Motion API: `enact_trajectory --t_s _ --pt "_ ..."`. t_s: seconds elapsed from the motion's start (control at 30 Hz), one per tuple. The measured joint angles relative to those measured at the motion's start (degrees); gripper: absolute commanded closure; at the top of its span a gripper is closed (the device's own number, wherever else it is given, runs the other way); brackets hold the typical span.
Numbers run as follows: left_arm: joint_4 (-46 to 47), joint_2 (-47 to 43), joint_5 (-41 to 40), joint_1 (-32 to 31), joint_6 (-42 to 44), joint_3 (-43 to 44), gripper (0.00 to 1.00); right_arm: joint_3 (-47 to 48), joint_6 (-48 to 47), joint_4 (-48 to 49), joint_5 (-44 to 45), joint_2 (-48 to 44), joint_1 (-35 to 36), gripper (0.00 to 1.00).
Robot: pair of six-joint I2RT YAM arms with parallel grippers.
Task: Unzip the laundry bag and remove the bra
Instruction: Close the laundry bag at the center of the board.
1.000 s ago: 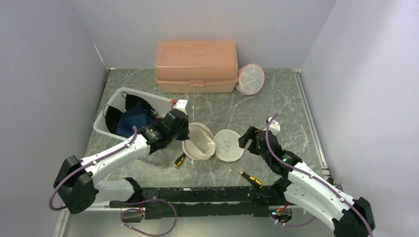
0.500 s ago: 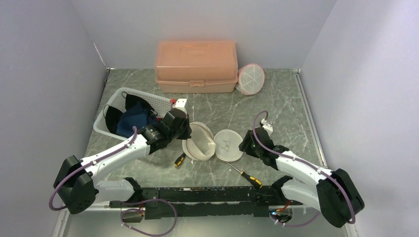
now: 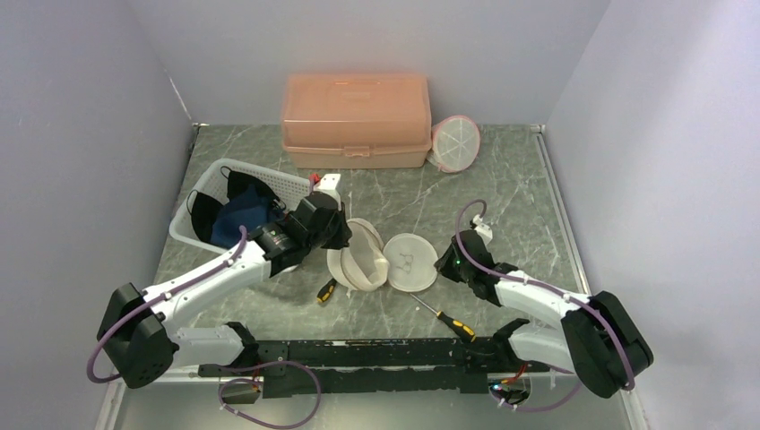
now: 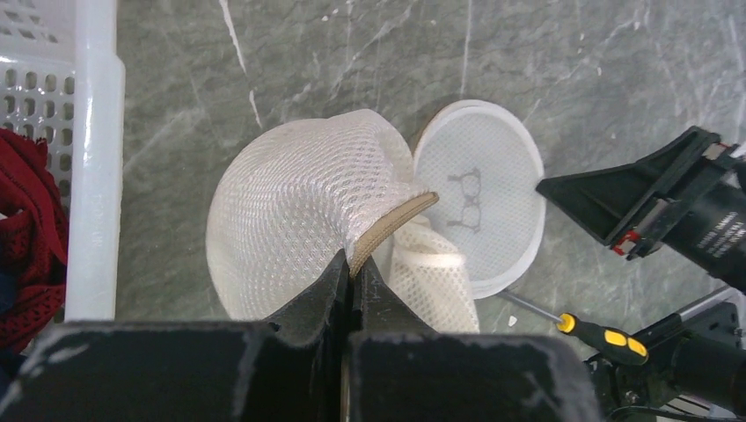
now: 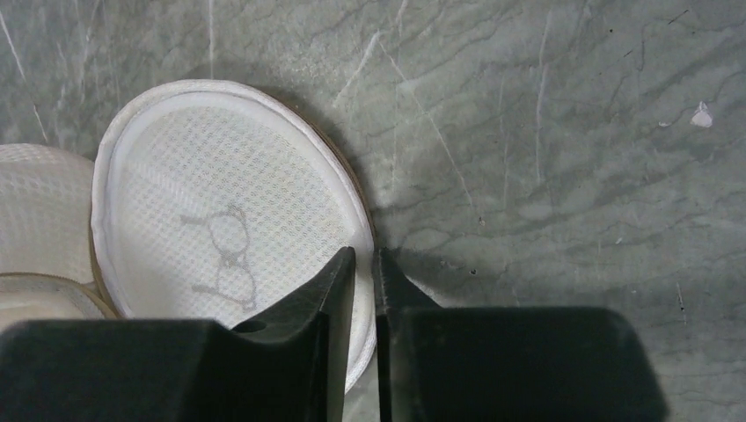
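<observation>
The white mesh laundry bag lies open like a clamshell mid-table. Its domed half is lifted and folded, and my left gripper is shut on that half's tan edge; from above, the left gripper sits at the bag's left side. The flat round half, marked with a small bra drawing, lies to the right. My right gripper has its jaws drawn narrow over this half's white right rim, low against the table. A white mesh band shows inside the bag. The bra itself is hidden.
A white basket of dark clothes stands at the left, close behind my left arm. An orange lidded box and a pink-rimmed round mesh bag stand at the back. Two screwdrivers lie near the front.
My right gripper has dropped to the table and closed from wide open onto the flat half's rim. The left gripper has lifted the domed half slightly up.
</observation>
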Motion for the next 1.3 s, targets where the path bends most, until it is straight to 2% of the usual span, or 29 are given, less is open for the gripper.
enact_trajectory --t_s 0.1,0.33,0.77,1.03,1.3 --pt "0.07 0.0 0.5 0.0 0.02 0.85 0.97 -0.42 0.42 0.2 -0.02 -0.04 0.0 1.0" --pt "0.0 0.0 0.85 0.0 0.55 0.87 0.97 -0.5 -0.9 -2.82 -0.15 -2.58 0.0 1.0" --pt "0.7 3.19 0.98 0.0 2.19 1.73 0.97 4.66 -7.65 -9.73 -0.13 -15.72 0.02 1.0" --pt "3.48 3.69 1.95 0.0 3.52 3.69 0.97 15.19 -13.31 -12.92 -0.02 -24.52 0.15 1.0" --pt "5.01 3.63 2.69 0.0 6.23 9.27 0.97 30.42 -17.35 -14.08 -3.65 -22.38 0.24 1.0"
